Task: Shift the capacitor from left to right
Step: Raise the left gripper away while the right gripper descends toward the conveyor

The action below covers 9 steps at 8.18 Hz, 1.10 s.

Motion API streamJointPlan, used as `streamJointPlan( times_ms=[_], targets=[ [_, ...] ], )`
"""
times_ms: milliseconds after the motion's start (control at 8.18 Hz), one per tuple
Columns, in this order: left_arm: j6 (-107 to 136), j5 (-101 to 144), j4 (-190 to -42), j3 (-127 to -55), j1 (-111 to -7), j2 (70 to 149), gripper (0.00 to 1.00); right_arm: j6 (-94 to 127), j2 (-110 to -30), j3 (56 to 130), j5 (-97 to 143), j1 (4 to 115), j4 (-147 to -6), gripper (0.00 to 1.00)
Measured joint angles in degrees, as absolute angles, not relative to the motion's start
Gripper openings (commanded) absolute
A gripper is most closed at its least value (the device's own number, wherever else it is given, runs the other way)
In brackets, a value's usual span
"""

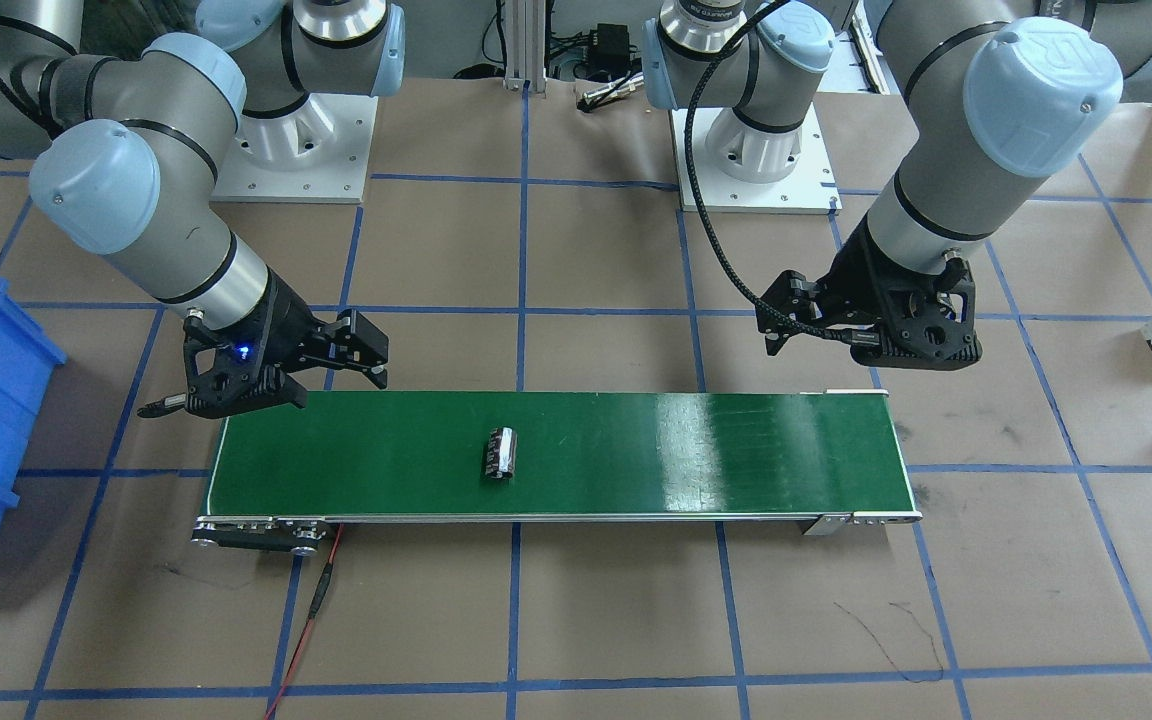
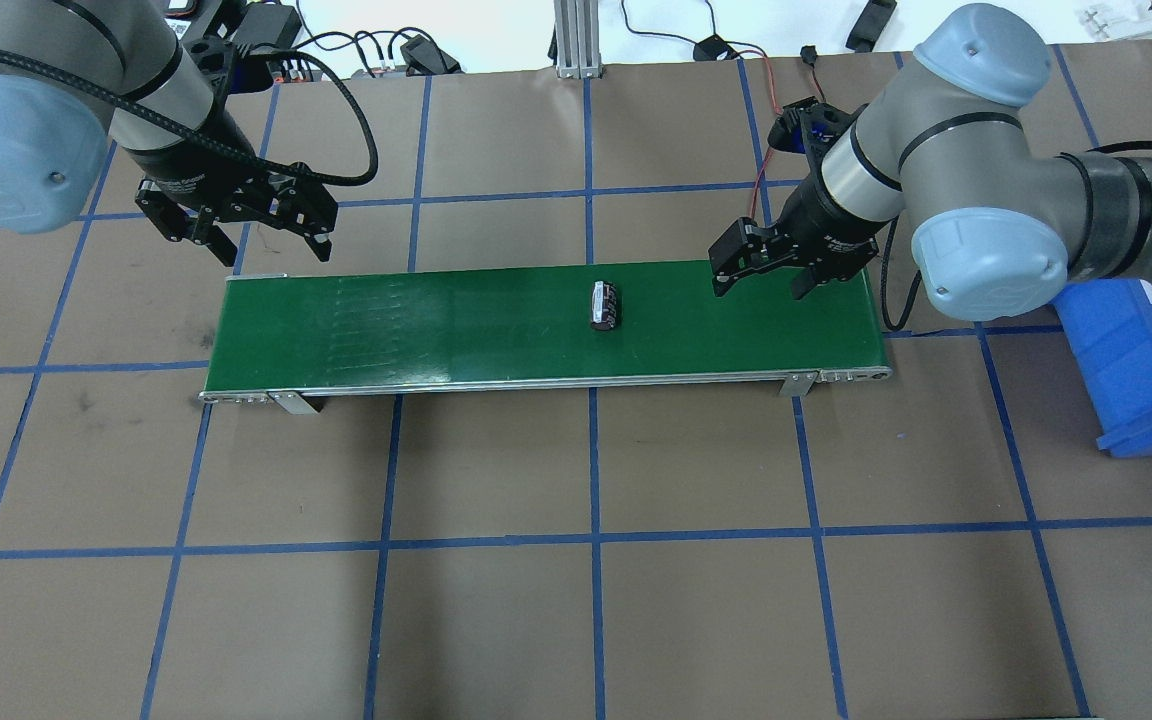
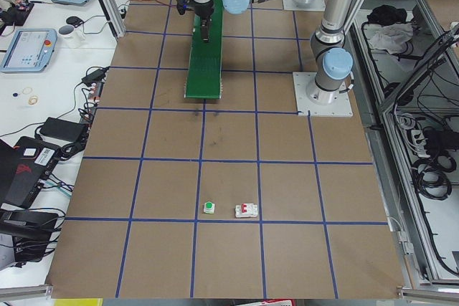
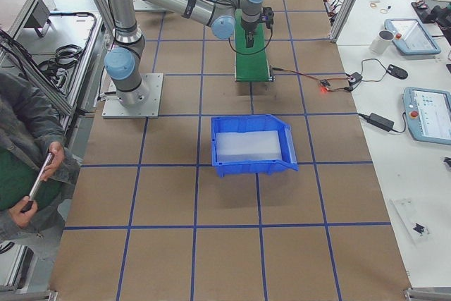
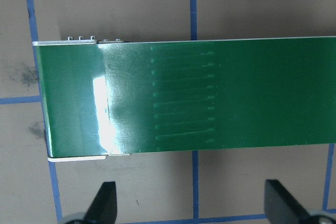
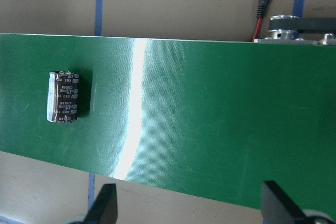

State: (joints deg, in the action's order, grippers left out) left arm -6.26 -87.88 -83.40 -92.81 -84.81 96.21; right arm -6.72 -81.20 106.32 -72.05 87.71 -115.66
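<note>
A long green conveyor belt (image 2: 436, 320) spans the taped brown table, with the left gripper (image 2: 274, 250) spread wide and empty just off the belt's left end and the right gripper (image 2: 759, 290) equally wide and empty above its right end. The capacitor (image 2: 604, 304) lies on its side near the belt's middle, slightly nearer the right gripper, its long axis running across the belt's width. The right wrist view shows its pale stripe and printing, while the left wrist view shows only bare belt; a blue bin (image 4: 250, 144) appears whole only from the right-end camera.
</note>
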Motion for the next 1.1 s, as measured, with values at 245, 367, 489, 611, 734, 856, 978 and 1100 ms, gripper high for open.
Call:
streamJointPlan(
  times_ms=[245, 367, 489, 611, 734, 856, 978, 1100],
  targets=[
    [-6.19, -87.83, -83.38, -92.81, -84.75, 96.37, 1.00, -6.83, -80.77, 106.34, -75.31, 87.59, -115.67, 0.92],
    [-6.17, -87.81, -83.35, -92.81, -84.74, 96.43, 1.00, -6.81, -80.28, 106.35, -76.13, 87.40, -115.70, 0.92],
    [-6.15, -87.81, -83.34, -92.81, -84.73, 96.47, 1.00, -6.74, -79.59, 106.35, -76.43, 86.92, -115.73, 0.92],
    [-6.09, -87.80, -83.33, -92.81, -84.73, 96.49, 1.00, -6.66, -79.05, 106.35, -76.32, 86.38, -115.74, 0.92],
    [-5.84, -87.80, -83.36, -92.81, -84.73, 96.50, 1.00, -6.54, -78.67, 106.35, -76.10, 86.07, -115.75, 0.92],
    [-5.67, -87.80, -83.39, -92.81, -84.73, 96.50, 1.00, -6.41, -78.38, 106.35, -75.95, 85.91, -115.76, 0.92],
    [-5.56, -87.80, -83.40, -92.81, -84.73, 96.50, 1.00, -6.12, -78.02, 106.35, -75.85, 85.84, -115.80, 0.91],
    [-5.53, -87.80, -83.40, -92.81, -84.73, 96.50, 1.00, -5.45, -77.59, 106.35, -75.76, 85.82, -115.87, 0.92]
  ],
)
